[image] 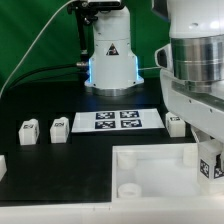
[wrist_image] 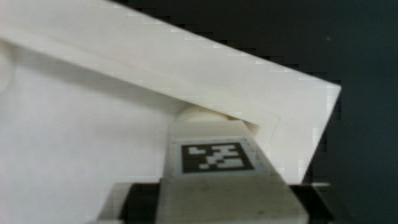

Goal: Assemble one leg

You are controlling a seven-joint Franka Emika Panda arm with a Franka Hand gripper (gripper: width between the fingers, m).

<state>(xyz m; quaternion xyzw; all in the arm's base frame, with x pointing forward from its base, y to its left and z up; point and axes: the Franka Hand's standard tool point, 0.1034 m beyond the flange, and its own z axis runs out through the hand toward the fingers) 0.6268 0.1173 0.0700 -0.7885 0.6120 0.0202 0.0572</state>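
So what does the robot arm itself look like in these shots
In the exterior view the arm is glossy white with rounded segments and a silvery ribbed ring at one joint. Its white base carries a black triangle marking and glows blue at the bottom. A black cable runs beside it. The gripper fingers look white.

Robotics lab bench

A black table (image: 40,105) is backed by a green screen (image: 30,40); a marker board (image: 115,120) of fiducial tags is laid before the arm's mounted base (image: 110,55).
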